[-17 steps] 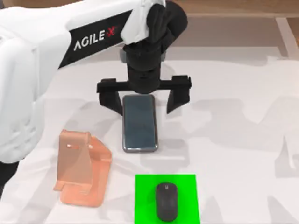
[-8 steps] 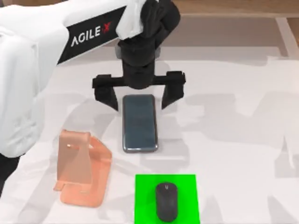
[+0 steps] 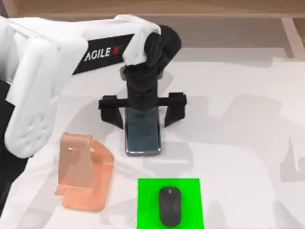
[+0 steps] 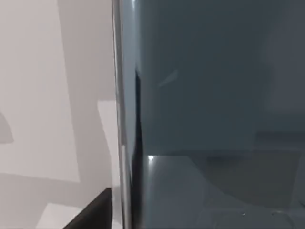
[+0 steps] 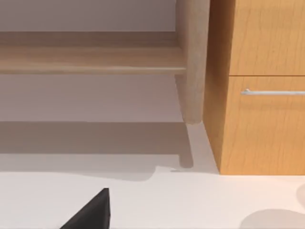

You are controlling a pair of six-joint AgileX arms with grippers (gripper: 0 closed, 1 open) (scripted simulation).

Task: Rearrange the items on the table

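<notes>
Fingers: left gripper [image 3: 142, 116] spread wide, straddling the smartphone's middle.
Smartphone [image 3: 143, 134]: flat on the table [image 3: 238, 124], mid-table.
Mouse [image 3: 170, 206]: on green square [image 3: 147, 205], near edge.
Stand [image 3: 83, 174]: left of smartphone.

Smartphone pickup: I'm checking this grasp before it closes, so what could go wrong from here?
The left gripper stands open astride the middle of the smartphone. The phone lies flat on the table; its fingers could scrape the tabletop. Sliding it could bump the pink phone stand.
</notes>
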